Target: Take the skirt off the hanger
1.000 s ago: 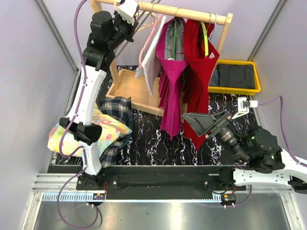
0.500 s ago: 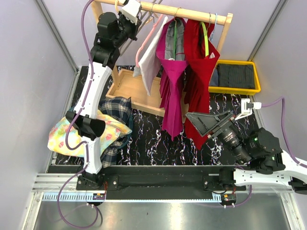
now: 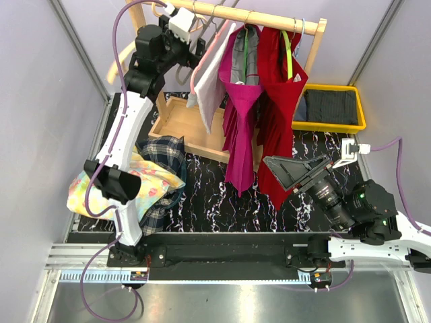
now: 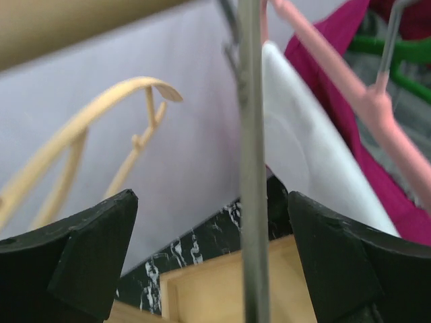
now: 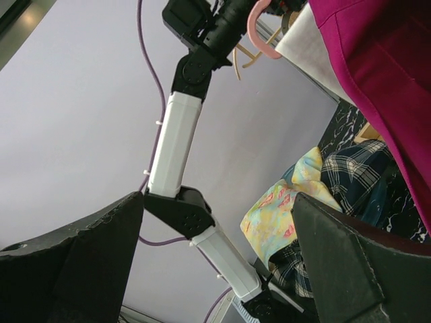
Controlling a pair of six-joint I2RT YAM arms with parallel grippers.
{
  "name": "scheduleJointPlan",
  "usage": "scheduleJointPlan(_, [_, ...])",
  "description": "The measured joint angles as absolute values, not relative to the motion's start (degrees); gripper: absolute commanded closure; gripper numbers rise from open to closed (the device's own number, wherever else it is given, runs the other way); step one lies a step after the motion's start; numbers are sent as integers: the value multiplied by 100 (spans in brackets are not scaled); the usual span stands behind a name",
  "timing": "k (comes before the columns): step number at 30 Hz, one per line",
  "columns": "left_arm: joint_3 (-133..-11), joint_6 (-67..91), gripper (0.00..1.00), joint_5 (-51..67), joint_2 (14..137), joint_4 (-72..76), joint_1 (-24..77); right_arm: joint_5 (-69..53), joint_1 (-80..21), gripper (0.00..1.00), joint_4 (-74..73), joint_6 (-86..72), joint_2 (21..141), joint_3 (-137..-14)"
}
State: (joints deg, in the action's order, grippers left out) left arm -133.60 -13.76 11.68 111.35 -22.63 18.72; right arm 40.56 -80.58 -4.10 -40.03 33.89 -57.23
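A bare wooden hanger hangs at the left end of the wooden rack, just left of my left gripper. That gripper is open high at the rack. A grey hanger's bar runs between its jaws without touching them. The plaid skirt lies on the table off any hanger, beside a yellow floral cloth. My right gripper is open and empty, in front of the hanging clothes.
On the rack hang a white garment on a pink hanger, a magenta dress and a red dress. A wooden tray forms the rack's base. A yellow bin with dark cloth stands at the back right.
My left gripper has opened and let go; the wooden hanger now shows hanging to its left. The left arm moved slightly down. The right arm barely moved.
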Motion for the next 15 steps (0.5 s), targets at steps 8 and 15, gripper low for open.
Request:
scheduleJointPlan(8, [-12446, -1367, 1, 913, 10156, -2250, 1857, 4106, -8058, 0, -414, -3990, 3507, -5736])
scheduleJointPlan(15, [-12425, -1343, 1, 812, 9393, -1999, 1852, 4106, -8058, 0, -438, -3994, 3634, -5739])
